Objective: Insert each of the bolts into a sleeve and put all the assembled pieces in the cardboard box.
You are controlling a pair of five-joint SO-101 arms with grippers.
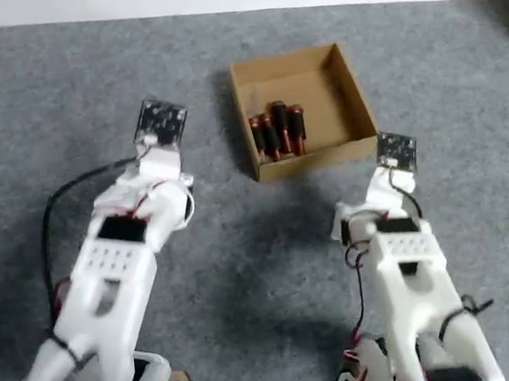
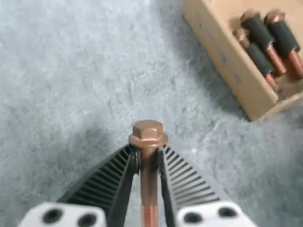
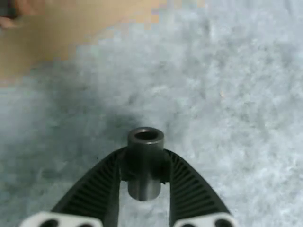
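Your left gripper point(image 2: 148, 153) pinches a copper bolt point(image 2: 148, 137) by its shank, with the hex head past the fingertips. Your right gripper point(image 3: 145, 161) clamps a dark sleeve point(image 3: 145, 142), its bore showing. In the high view the cardboard box point(image 1: 311, 164) sits at twelve o'clock with assembled pieces point(image 1: 277, 131) inside, and the arms are at eight and four.
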